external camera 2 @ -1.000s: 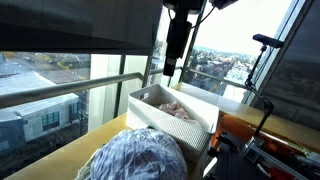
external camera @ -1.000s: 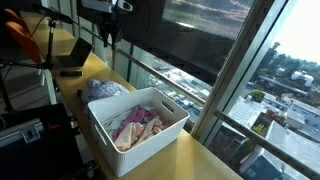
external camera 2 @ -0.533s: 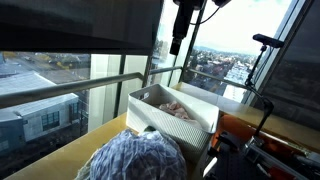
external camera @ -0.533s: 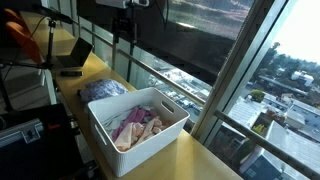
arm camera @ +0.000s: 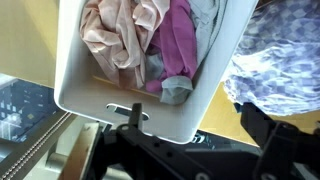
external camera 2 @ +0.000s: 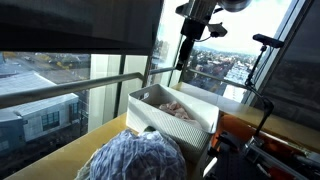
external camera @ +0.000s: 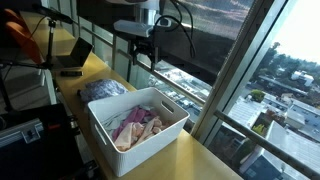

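White rectangular plastic bin [external camera: 150,148], open-topped, standing upright on yellow counter [external camera: 205,160], loosely filled with crumpled clothes [external camera: 135,125]: pale pink, magenta, some grey.

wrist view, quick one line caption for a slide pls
Looking down from the open hand at a white bin of pink and purple clothes, with a blue patterned cloth beside it

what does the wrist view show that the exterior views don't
Both: the handle slot in the end wall of the white bin. Only the exterior views: the pincer hanging above the bin. Both: the bin, its pinkish clothes and the blue patterned cloth beside it.
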You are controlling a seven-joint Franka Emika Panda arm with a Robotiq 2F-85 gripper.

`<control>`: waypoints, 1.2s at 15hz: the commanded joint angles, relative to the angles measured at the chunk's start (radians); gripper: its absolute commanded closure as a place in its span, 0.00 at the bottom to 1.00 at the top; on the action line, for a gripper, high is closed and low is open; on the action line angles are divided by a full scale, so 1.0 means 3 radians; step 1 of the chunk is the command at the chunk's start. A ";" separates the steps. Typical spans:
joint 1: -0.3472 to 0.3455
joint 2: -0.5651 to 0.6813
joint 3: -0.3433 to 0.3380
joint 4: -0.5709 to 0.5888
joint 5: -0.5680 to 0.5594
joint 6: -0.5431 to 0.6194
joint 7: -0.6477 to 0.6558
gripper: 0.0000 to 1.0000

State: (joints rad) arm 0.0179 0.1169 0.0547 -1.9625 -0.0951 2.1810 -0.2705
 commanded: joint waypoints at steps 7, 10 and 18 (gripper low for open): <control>-0.0256 0.0420 -0.0206 -0.0847 -0.0286 0.1269 -0.0657 0.00; -0.0363 0.0737 -0.0294 -0.0717 -0.0491 0.1513 -0.0796 0.00; -0.0408 0.1609 -0.0419 -0.0369 -0.0880 0.2097 -0.0733 0.00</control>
State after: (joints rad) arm -0.1171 0.5062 -0.0559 -2.1387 -0.3139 2.7694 -0.5134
